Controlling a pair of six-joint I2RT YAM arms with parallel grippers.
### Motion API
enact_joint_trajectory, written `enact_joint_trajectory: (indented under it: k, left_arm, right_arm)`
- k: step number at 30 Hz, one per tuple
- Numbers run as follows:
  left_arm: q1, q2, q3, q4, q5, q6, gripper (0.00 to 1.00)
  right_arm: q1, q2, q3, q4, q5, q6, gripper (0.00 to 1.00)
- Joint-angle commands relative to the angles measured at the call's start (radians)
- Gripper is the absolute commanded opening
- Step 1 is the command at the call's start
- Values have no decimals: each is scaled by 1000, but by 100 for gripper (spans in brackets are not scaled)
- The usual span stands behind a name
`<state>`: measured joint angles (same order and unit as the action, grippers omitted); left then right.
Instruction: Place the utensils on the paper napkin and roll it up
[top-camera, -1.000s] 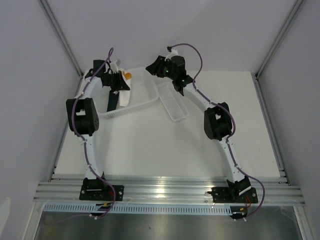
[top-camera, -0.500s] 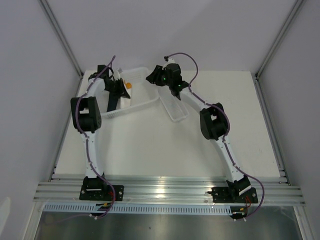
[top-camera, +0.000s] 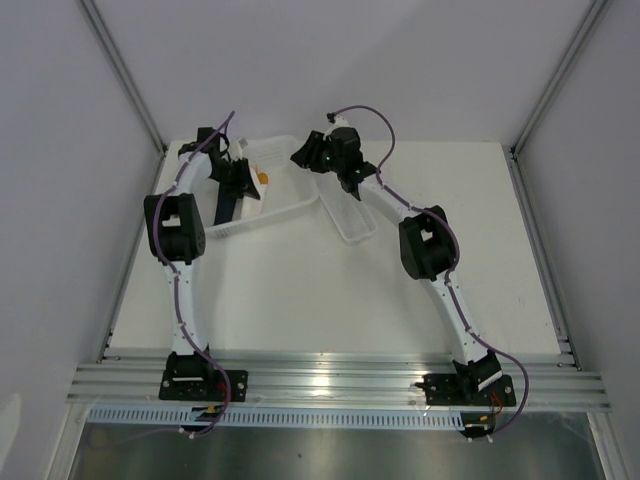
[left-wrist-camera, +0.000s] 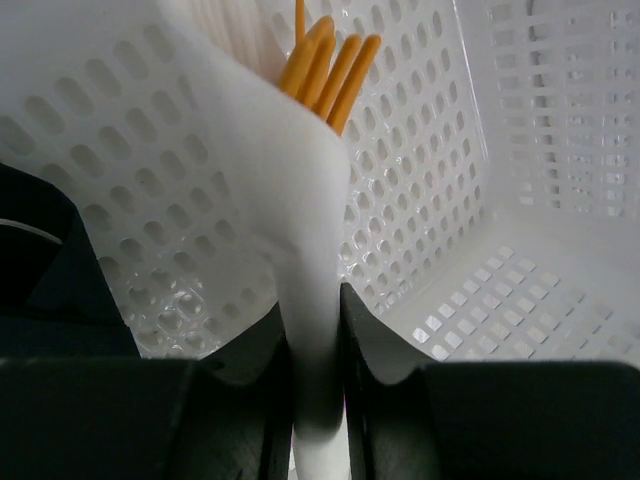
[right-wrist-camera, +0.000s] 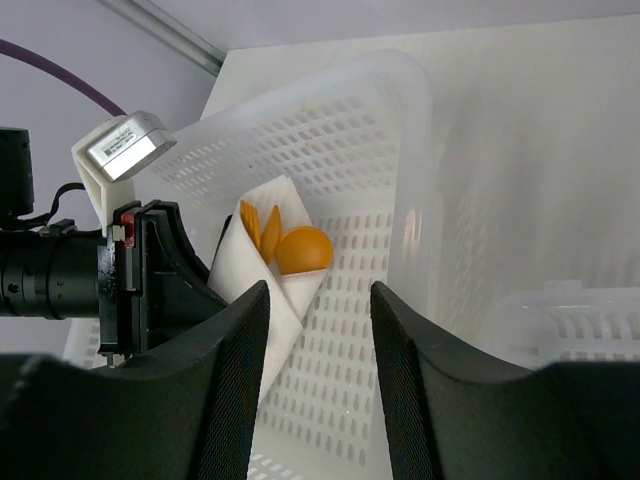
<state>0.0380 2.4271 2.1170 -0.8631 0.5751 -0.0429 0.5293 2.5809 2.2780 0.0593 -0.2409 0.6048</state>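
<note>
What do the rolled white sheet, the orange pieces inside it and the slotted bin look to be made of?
paper napkin: probably soft matte white paper; it wraps and creases loosely, with no stiff edge.
utensils: smooth orange plastic by the look, with a slight sheen; thin even sticks, plus a rounded spoon bowl.
basket: rigid white plastic, semi-glossy, with moulded rows of slots.

Utensils (left-wrist-camera: 325, 65) inside the rolled paper napkin (left-wrist-camera: 290, 200), within the basket (top-camera: 285, 182), tray (top-camera: 345, 212) at its right
</note>
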Motion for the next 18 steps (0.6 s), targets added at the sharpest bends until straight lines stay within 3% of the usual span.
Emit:
enact_joint_trajectory:
  k: [1,8,15,18]
  left_arm:
    - [-9,15,54,-70,-27,11,25]
    - [-6,18,52,-108,-21,11,24]
    - [0,0,41,-100,-87,-6,43]
    - [3,-23,35,-82,-89,-9,44]
  right_arm:
    - [5,-25,21,-16,23,-11,49]
    - [-9,-36,21,2,22,-11,49]
    - [-14,-42,21,31,-8,-7,50]
    - [-14,-42,20,42,-15,3,50]
